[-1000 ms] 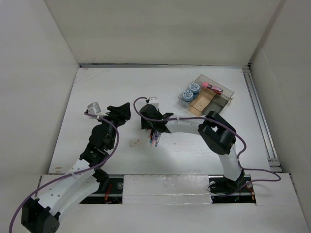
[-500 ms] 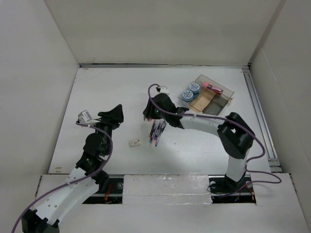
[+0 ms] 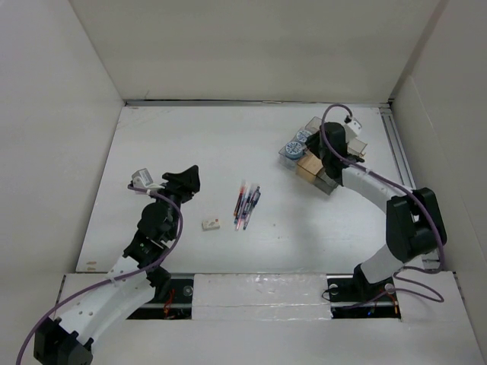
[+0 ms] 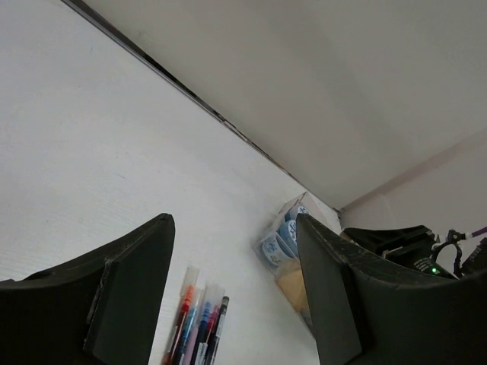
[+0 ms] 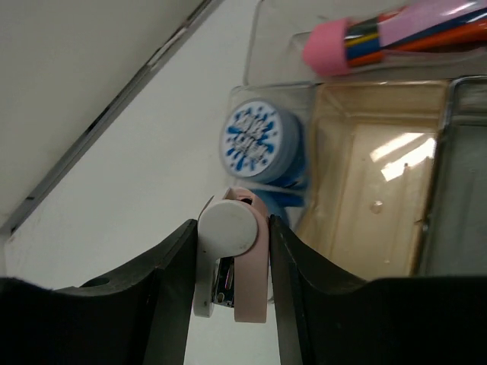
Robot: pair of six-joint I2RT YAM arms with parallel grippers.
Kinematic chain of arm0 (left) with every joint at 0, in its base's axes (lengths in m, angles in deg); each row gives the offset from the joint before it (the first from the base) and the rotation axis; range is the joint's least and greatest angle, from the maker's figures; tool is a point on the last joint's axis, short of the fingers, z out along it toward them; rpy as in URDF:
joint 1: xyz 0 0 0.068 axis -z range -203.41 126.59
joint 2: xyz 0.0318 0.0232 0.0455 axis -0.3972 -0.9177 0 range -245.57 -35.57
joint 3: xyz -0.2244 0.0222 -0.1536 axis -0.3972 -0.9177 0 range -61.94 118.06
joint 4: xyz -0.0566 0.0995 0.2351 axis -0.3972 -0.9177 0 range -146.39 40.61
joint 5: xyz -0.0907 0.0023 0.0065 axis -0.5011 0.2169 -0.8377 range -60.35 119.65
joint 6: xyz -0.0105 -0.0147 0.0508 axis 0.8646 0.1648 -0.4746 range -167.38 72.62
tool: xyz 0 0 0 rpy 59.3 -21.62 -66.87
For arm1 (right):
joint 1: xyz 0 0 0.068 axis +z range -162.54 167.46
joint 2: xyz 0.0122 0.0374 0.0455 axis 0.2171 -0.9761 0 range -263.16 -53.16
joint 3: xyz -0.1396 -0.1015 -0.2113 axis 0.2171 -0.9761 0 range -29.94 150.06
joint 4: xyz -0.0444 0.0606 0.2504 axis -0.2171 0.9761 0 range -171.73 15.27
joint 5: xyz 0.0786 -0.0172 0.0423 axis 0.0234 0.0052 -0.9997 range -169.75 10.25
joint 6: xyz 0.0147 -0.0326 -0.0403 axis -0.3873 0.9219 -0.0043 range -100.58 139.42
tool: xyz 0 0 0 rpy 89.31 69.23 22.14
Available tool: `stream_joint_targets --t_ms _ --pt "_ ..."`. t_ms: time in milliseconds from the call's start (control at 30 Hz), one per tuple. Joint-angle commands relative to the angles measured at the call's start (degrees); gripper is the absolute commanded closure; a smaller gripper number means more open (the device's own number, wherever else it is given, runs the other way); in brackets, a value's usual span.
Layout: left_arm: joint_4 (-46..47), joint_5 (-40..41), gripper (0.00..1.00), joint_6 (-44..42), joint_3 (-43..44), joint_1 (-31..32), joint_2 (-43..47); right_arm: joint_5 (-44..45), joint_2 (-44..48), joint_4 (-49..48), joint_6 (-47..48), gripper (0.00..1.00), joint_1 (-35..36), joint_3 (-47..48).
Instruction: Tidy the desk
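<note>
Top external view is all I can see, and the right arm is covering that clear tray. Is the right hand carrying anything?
Observer: Yes. The right wrist view shows the right hand shut on a small pink-and-white plastic object, possibly a mini stapler.
Operator: What's ahead of its fingertips?
Observer: The clear plastic compartmented tray. A round blue-lidded tub sits just beyond the object, next to a tan compartment that looks empty.
Operator: And the left hand?
Observer: In the left wrist view the left hand is open with nothing between its fingers. It faces the bundle of coloured pens lying on the white desk.
</note>
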Motion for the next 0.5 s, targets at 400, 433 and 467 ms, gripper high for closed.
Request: stream_joint_targets --t_ms 400,433,467 --pt "2.7 -0.6 0.39 -0.9 2.2 0.2 -0.1 -4.4 -4.3 3.9 -6.9 0.44 -10.1 1.9" --pt "2.1 -0.6 0.40 -0.9 2.3 0.2 -0.1 -4.5 -4.1 4.0 -6.9 0.29 -10.1 1.7" --pt "1.9 -0.7 0.40 -0.8 2.5 0.2 0.1 -4.8 -3.5 3.6 -6.9 0.24 -10.1 1.5"
